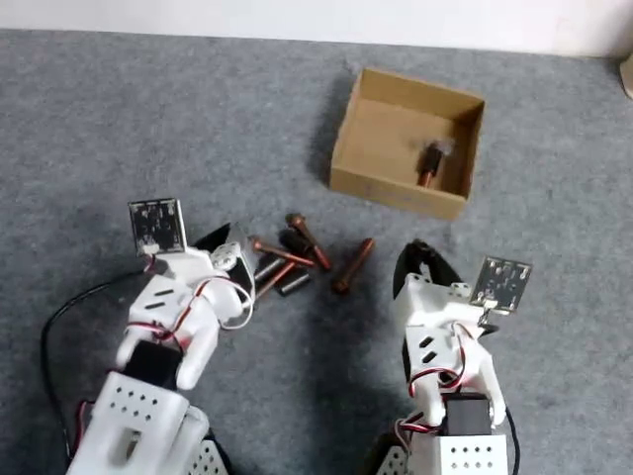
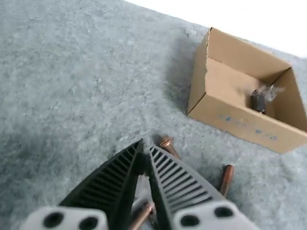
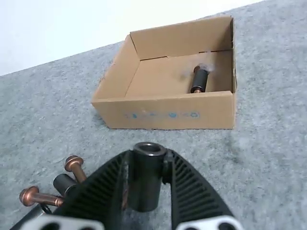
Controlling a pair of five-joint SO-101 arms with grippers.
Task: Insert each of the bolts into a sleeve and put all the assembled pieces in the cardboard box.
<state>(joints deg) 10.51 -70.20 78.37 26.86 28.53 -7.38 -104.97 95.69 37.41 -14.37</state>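
Seen from its wrist, the right gripper [image 3: 147, 158] clamps an upright dark sleeve [image 3: 144, 187]. The left gripper [image 2: 146, 147] is closed tip to tip. From overhead, it sits just left of the loose bolts [image 1: 353, 265]. One assembled piece [image 1: 430, 163] lies in the cardboard box [image 1: 396, 191].

left gripper [image 2: 146, 146]: ribbed black fingers, tips pretty much together over the grey carpet [image 2: 72, 86]
bolts: one copper bolt [image 2: 168, 145] just past the tips, another [image 2: 226, 178] off to the side, a third [image 2: 142, 215] peeking through the finger gap
cardboard box [image 2: 240, 125]: farther off, one dark sleeved piece [image 2: 259, 100] inside
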